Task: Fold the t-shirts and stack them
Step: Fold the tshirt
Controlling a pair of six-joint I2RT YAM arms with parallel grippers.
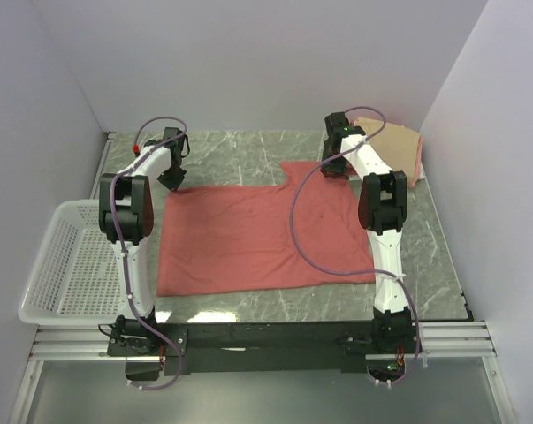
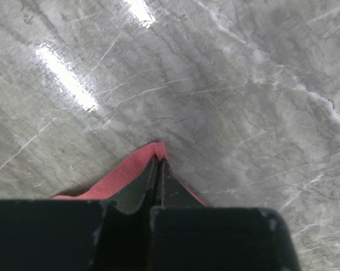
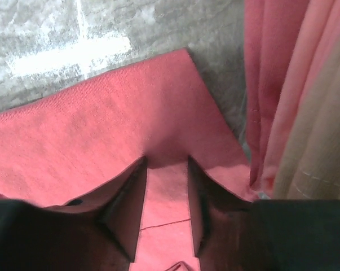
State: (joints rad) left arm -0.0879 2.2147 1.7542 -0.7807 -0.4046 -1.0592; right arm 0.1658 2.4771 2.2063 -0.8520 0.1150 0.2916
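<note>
- Your red shirt (image 1: pixel 248 238) lies spread flat in the middle of the worktop (image 1: pixel 248 155).
- Your left end effector (image 2: pixel 158 169) is pressed together, pinching the red shirt's far left corner.
- Your right end effector (image 3: pixel 166 161) sits on the far right corner, its fingers apart with flat cloth between them.
- 2 folded ones, a tan shirt (image 1: pixel 392 146) and a pink shirt (image 3: pixel 288 84), lie together just beside it.
- A basket (image 1: pixel 58 265) rests at the worktop's left edge.

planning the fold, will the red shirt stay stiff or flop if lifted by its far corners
Likely floppy: the red shirt lies flat, its corner pinched thin in the shut left jaws. Probably light, so it should sag between lifted corners.
</note>
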